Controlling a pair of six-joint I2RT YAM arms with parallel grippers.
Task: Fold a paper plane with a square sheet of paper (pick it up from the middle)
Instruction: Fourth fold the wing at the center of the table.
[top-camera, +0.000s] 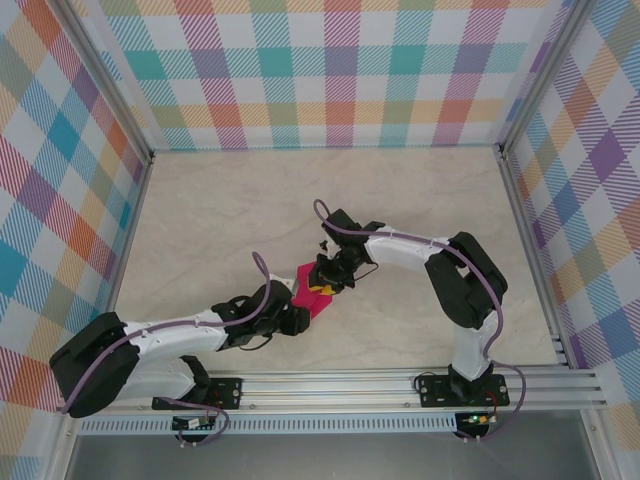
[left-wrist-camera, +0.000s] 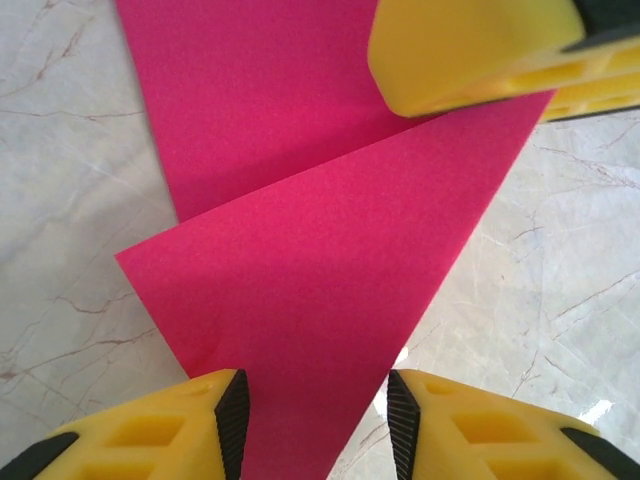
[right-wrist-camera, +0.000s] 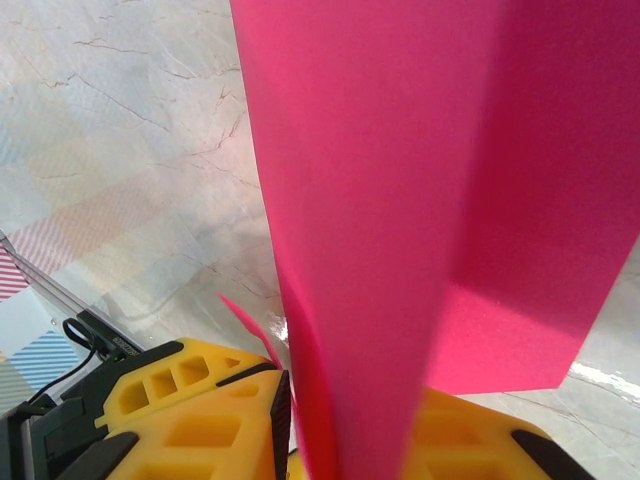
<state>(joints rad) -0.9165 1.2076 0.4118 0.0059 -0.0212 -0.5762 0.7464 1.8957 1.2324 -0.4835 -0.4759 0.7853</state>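
Left wrist view first: my left claw (left-wrist-camera: 318, 405) stands spread, its two yellow fingers at the bottom edge of the frame. The narrow tip of the pink paper (left-wrist-camera: 320, 270) runs down through the gap between them. I cannot tell whether either pad touches it. In the right wrist view my right claw (right-wrist-camera: 350, 425) is part open around that paper (right-wrist-camera: 400, 200). The paper comes out from between its fingers at the bottom centre and fans toward the top of the frame.

Moving outward, a yellow finger (left-wrist-camera: 470, 50) of the right claw presses on the paper at the upper right of the left wrist view. Below it a triangular flap lies over a second layer, with its edge slanting from left of centre up to the right. So at least one diagonal fold is made.

From above, the paper (top-camera: 308, 278) sits in the middle of the frame on the marble table (top-camera: 200, 210), between my two claws.

I judge the task early to midway. The paper is creased into broad triangles, not yet a narrow dart. No centre crease or wings show, so I expect those folds remain.
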